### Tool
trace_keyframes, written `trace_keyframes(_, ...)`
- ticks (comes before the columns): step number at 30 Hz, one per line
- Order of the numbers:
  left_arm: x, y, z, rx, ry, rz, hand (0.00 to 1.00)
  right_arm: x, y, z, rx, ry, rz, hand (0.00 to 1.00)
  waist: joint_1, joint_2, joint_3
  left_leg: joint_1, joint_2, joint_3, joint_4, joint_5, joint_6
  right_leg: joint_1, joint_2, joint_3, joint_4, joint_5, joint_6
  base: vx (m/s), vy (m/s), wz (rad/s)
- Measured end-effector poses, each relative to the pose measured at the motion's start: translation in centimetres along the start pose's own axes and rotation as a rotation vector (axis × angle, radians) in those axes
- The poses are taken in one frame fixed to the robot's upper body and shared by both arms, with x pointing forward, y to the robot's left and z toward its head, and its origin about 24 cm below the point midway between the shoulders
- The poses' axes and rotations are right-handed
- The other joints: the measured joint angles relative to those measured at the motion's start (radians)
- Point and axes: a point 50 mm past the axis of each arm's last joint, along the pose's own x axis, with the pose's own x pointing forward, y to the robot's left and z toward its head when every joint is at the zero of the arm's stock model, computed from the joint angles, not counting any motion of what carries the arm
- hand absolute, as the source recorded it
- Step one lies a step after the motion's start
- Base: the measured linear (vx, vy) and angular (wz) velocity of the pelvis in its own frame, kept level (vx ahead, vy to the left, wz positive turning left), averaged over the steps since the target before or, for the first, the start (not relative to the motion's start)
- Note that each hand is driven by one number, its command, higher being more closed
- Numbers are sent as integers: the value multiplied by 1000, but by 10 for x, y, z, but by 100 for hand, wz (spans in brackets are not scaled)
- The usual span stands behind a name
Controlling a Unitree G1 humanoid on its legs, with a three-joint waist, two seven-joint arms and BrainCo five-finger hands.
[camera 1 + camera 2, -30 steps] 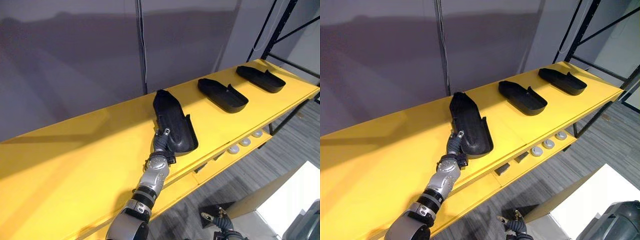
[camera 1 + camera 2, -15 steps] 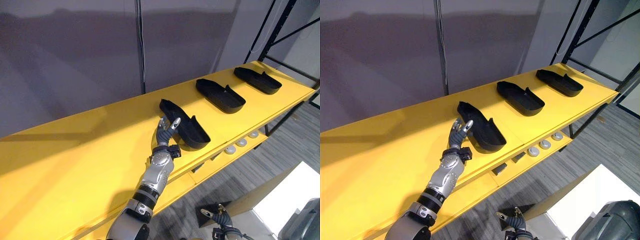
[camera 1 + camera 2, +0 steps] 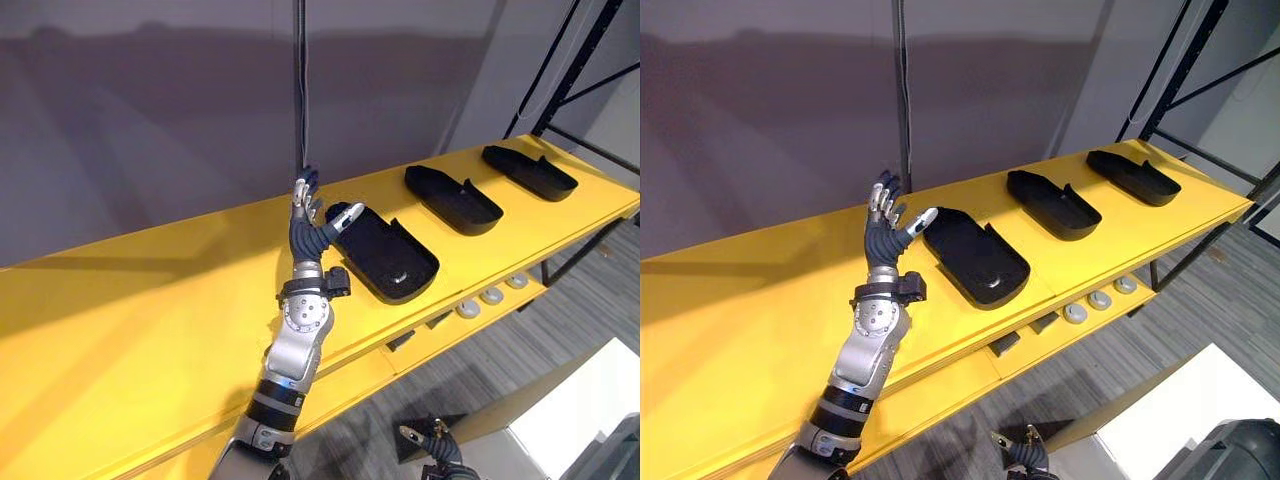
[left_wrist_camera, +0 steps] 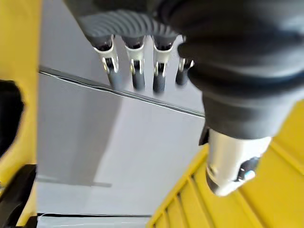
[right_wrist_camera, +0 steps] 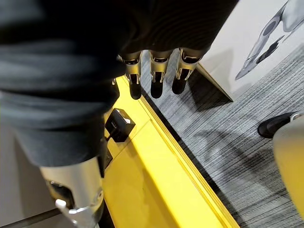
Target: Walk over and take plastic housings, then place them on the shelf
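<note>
Three black plastic housings lie in a row on the yellow shelf (image 3: 140, 320): the nearest (image 3: 388, 257), a middle one (image 3: 455, 198) and a far one (image 3: 530, 170). My left hand (image 3: 308, 222) is raised above the shelf just left of the nearest housing's end, fingers straight and spread, holding nothing. Its own wrist view shows its fingers (image 4: 135, 66) straight against the grey wall, with a dark edge of a housing (image 4: 7, 118) beside them. My right hand (image 3: 422, 434) hangs low below the shelf's front edge, its fingers (image 5: 156, 71) straight and empty.
A grey wall with a thin black line (image 3: 300, 90) runs behind the shelf. A black rack upright (image 3: 570, 70) stands at the far right end. Round white caps (image 3: 490, 297) sit on the lower yellow tier (image 5: 152, 180). A white block (image 3: 590, 400) stands on the floor at lower right.
My left hand has come off the near end of the nearest housing and risen with its fingers spread. The housing has settled flat on the shelf, turned toward the row.
</note>
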Motion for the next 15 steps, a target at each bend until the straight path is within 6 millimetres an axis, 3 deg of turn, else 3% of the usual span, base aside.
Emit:
trace_keyframes(8,-32,-27,0,-25,-28,-311,100,0,3,1,5,-6,18,0,11,0,0,0,0,3,-2,-2,-3,1,1,2,-7,0,0,-1,0,0)
trace_keyframes(15,-63,-73,-6,-68,4,-673,100,1,3,-7,-2,34,36,0,2,1,-1,0,0,13,-7,-3,-3,-9,6,21,-9,2,-2,-10,1,-6)
